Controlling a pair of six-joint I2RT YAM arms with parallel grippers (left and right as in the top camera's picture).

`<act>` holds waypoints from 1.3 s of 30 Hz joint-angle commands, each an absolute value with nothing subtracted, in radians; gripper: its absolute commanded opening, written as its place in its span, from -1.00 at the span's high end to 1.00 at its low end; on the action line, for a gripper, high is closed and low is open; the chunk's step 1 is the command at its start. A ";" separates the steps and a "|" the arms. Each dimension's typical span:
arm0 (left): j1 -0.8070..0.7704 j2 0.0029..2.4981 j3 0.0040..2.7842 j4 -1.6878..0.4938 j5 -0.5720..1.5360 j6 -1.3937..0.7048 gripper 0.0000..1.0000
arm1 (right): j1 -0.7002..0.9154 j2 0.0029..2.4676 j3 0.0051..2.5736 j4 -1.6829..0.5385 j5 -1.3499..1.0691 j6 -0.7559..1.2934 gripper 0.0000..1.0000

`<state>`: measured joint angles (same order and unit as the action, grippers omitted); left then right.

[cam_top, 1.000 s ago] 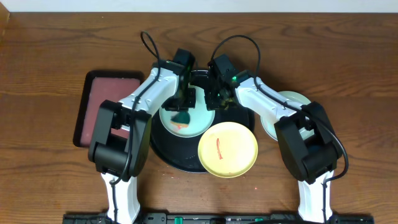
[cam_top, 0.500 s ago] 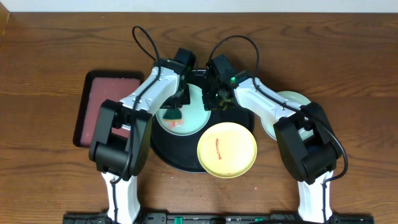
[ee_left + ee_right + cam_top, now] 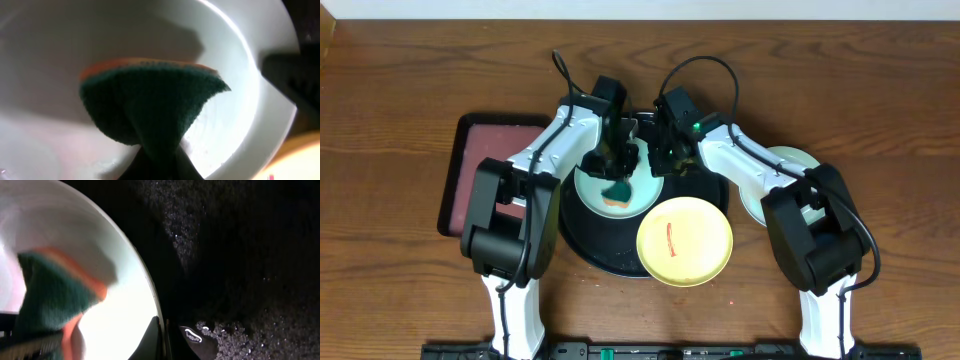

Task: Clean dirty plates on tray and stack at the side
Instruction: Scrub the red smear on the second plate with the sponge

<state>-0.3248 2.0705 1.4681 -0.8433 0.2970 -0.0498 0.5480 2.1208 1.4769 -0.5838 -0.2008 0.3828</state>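
Note:
A pale mint-blue plate (image 3: 642,192) lies on the round black tray (image 3: 595,240). My left gripper (image 3: 618,168) is shut on a green and orange sponge (image 3: 617,190) and presses it onto this plate. In the left wrist view the sponge (image 3: 150,100) hangs from the gripper (image 3: 160,167) over the plate (image 3: 240,75). My right gripper (image 3: 662,165) is shut on the plate's far right rim, and the right wrist view shows the gripper (image 3: 164,340) pinching that rim (image 3: 125,315). A yellow plate (image 3: 685,240) with a red streak sits at the tray's front right.
A second mint-blue plate (image 3: 790,165) lies on the table to the right of the tray, partly under my right arm. A rectangular reddish-brown tray (image 3: 470,180) lies at the left. Wooden table surrounds them.
My left gripper swept the sponge left across the mint-blue plate, then back right towards its middle. The right gripper has kept its hold on the rim.

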 commanded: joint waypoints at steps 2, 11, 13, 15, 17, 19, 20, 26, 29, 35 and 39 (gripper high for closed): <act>-0.331 2.096 1.469 -0.769 -0.084 -0.315 0.85 | 0.548 2.134 1.491 -0.583 -0.203 0.388 0.98; -0.332 2.083 1.470 -0.708 -0.395 -0.490 0.86 | 0.548 2.134 1.491 -0.583 -0.203 0.388 0.98; -0.332 2.065 1.470 -0.709 -0.405 -0.492 0.86 | 0.548 2.134 1.491 -0.583 -0.203 0.388 0.98; -0.334 2.040 1.470 -0.722 -0.405 -0.492 0.85 | 0.548 2.134 1.491 -0.583 -0.203 0.388 0.98; -0.338 2.011 1.470 -0.754 -0.404 -0.492 0.86 | 0.548 2.134 1.491 -0.583 -0.203 0.388 0.98; -0.342 1.977 1.470 -0.803 -0.382 -0.491 0.86 | 0.548 2.134 1.491 -0.583 -0.203 0.388 0.98; -0.345 1.961 1.470 -0.829 -0.360 -0.490 0.86 | 0.548 2.134 1.491 -0.583 -0.203 0.388 0.98; -0.347 1.935 1.449 -0.876 -0.148 -0.366 0.86 | 0.548 2.134 1.491 -0.583 -0.203 0.388 0.98; -0.347 1.936 1.412 -0.810 -0.067 -0.229 0.85 | 0.548 2.134 1.491 -0.583 -0.203 0.388 0.98; -0.345 1.936 1.341 -0.719 -0.036 -0.176 0.86 | 0.548 2.134 1.490 -0.583 -0.203 0.388 0.97; -0.347 1.941 1.291 -0.692 -0.021 -0.178 0.86 | 0.548 2.134 1.490 -0.583 -0.203 0.388 0.98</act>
<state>-0.3489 1.9377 1.3304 -0.7013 -0.0498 -0.2104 0.5491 2.1208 1.4799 -0.5747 -0.2134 0.3866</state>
